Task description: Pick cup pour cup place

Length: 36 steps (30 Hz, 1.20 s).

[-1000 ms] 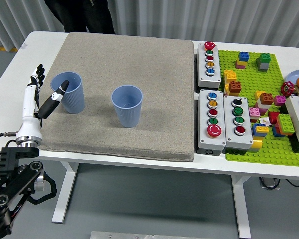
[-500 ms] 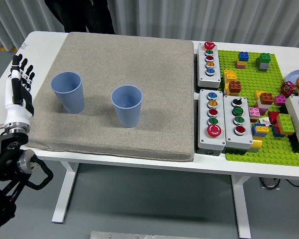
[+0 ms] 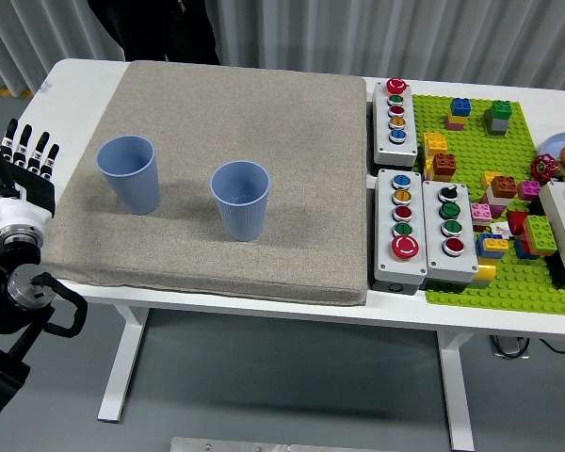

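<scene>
We found two blue ribbed plastic cups standing upright on the grey fabric mat (image 3: 264, 113), which we took as our landmark. The left cup (image 3: 129, 174) stood near the mat's left edge, and the middle cup (image 3: 240, 200) stood right of it toward the mat's centre, the two well apart. Neither cup showed any brand or writing that we could read.

The left hand (image 3: 21, 169) was off the mat's left edge, over the white table (image 3: 80, 85), its fingers (image 3: 25, 143) spread straight and holding nothing, clear of the left cup. We saw no right hand.

Just right of the mat lay grey button boxes (image 3: 396, 226) with coloured push buttons, and beyond them a green building-brick baseplate (image 3: 523, 141) carrying loose bricks. No lettering on the boxes was legible. Behind the mat's far edge stood a person in dark clothing (image 3: 160, 28).
</scene>
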Tool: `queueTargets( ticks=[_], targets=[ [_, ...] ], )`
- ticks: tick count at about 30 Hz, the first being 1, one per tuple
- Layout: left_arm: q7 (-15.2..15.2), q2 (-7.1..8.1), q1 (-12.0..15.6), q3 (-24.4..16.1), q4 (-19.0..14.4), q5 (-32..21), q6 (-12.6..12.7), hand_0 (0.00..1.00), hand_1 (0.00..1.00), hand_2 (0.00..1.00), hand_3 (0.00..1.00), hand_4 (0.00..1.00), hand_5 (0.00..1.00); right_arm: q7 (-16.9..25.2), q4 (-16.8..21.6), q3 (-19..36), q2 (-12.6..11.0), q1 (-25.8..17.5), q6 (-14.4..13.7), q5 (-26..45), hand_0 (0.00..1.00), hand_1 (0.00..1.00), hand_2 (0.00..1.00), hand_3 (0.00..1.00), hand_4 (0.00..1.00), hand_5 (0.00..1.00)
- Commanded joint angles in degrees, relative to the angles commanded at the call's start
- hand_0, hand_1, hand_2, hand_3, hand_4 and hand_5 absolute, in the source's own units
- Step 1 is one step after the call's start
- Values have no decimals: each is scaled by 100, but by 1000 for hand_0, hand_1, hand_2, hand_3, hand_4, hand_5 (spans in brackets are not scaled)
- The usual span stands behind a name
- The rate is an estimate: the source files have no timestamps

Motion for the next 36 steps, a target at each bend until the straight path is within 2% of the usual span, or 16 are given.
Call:
queueTargets(
  ticks=[12,16,21,28,36],
  targets=[
    [5,19,-15,-81,41,75,36,871,861,953,941,608,998,-3,1,-6,8,-7,-9,15,701,629,555,565,2,16],
    [8,100,-126,-138,85,-18,33,871,860,953,941,612,998,2,1,-11,10,6,-11,43,701,629,555,565,2,17],
    [5,297,-401,-329,61,-127,53,871,860,953,941,612,998,1,3,-27,0,42,-14,82,701,629,555,565,2,17],
    [4,530,-622,-454,-176,-144,110,871,857,951,940,614,998,17,0,-36,-9,65,-16,116,701,629,556,565,2,15],
    [3,575,-663,-566,-493,-125,125,871,857,953,940,613,998,-2,3,-5,-2,60,-26,72,701,629,555,565,2,15]
  ],
)
